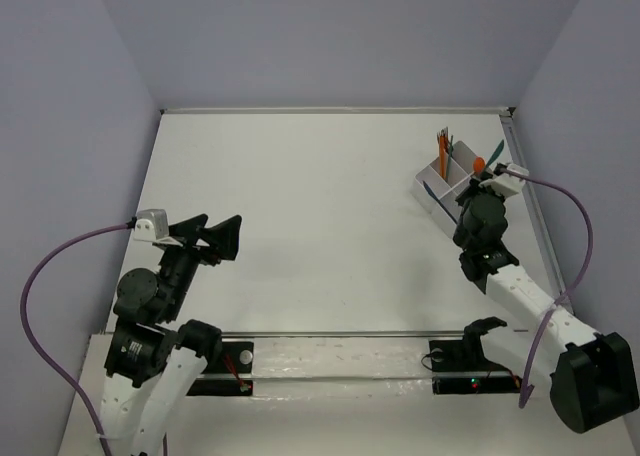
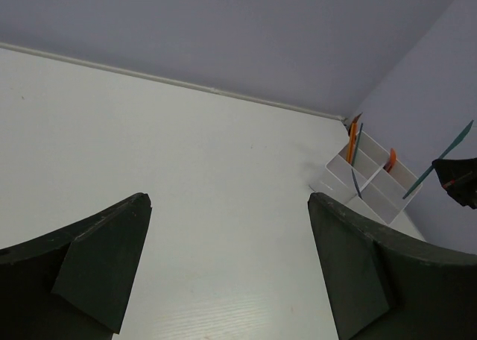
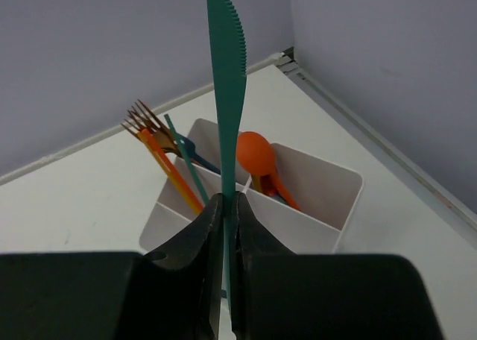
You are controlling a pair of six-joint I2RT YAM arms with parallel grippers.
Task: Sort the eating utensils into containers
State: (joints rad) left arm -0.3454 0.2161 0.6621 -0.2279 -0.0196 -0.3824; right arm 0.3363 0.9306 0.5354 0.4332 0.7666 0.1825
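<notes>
My right gripper (image 3: 227, 203) is shut on the handle of a dark teal knife (image 3: 226, 71), whose serrated blade points upward above the white four-compartment containers tray (image 3: 299, 222). Orange forks (image 3: 159, 155) and a teal utensil (image 3: 183, 158) lean in the far left compartment. An orange spoon (image 3: 255, 152) stands in the right one. From above, the tray (image 1: 432, 182) sits at the far right, with the held knife (image 1: 497, 153) over its right side. My left gripper (image 1: 222, 227) hovers open and holds nothing at the near left, well away from the tray (image 2: 376, 194).
Purple cables (image 1: 40, 276) loop from both wrists, the right one (image 1: 575, 211) near the table's right edge. Walls enclose the white table (image 1: 320, 216) at the back and sides. A metal rail (image 1: 340, 356) runs along the near edge.
</notes>
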